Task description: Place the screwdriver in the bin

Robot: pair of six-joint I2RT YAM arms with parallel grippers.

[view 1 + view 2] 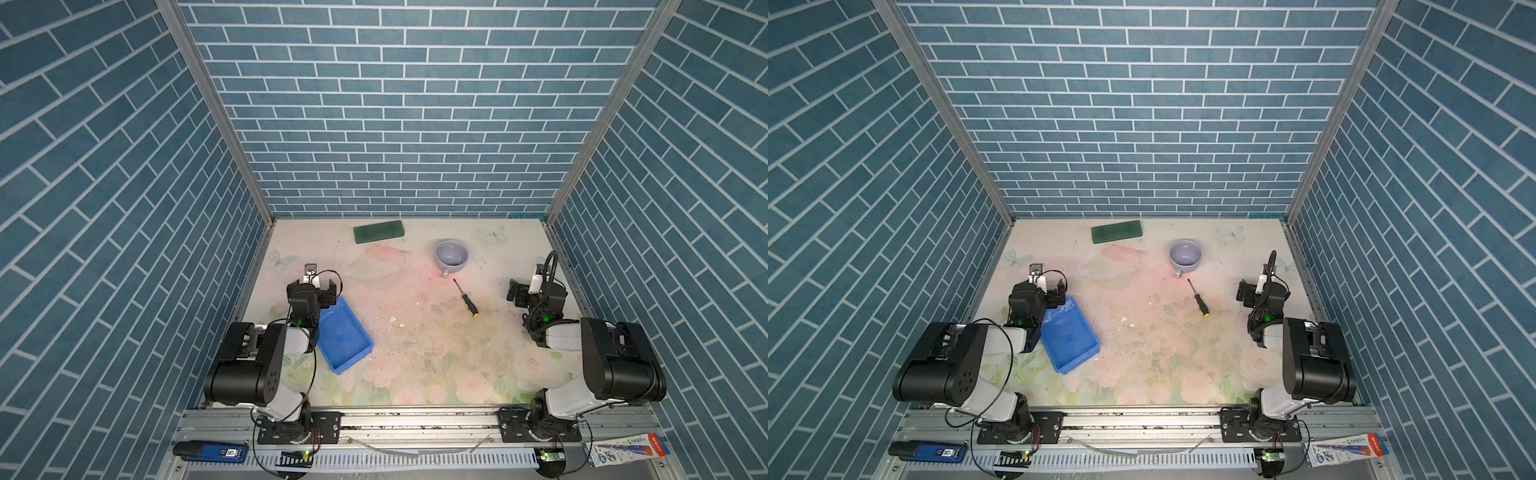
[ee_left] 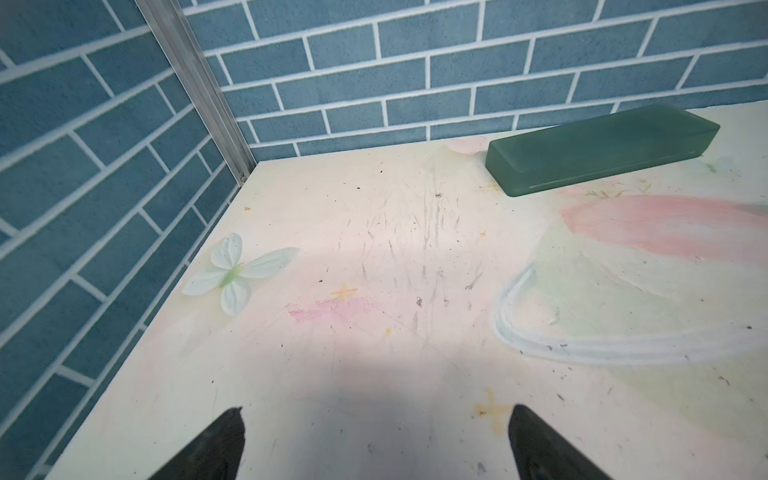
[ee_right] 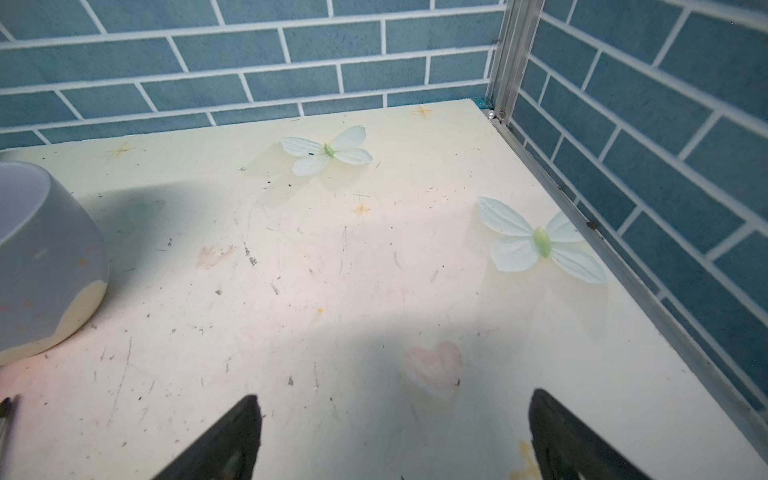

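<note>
The screwdriver (image 1: 466, 298) (image 1: 1199, 300), black-handled with a yellow end, lies flat on the table right of centre, its tip pointing toward the mug. Only its dark tip (image 3: 5, 409) shows at the edge of the right wrist view. The empty bright blue bin (image 1: 345, 334) (image 1: 1069, 334) sits at the left, its far corner under my left arm's wrist. My left gripper (image 1: 312, 287) (image 1: 1040, 291) (image 2: 377, 411) hangs open over bare table just beyond the bin. My right gripper (image 1: 534, 287) (image 1: 1262, 287) (image 3: 395, 397) is open and empty, to the right of the screwdriver and apart from it.
A pale lavender mug (image 1: 451, 253) (image 1: 1185, 254) (image 3: 41, 257) stands just beyond the screwdriver's tip. A flat dark green block (image 1: 378, 231) (image 1: 1116, 231) (image 2: 602, 149) lies by the back wall. Blue brick-pattern walls close in the table on three sides.
</note>
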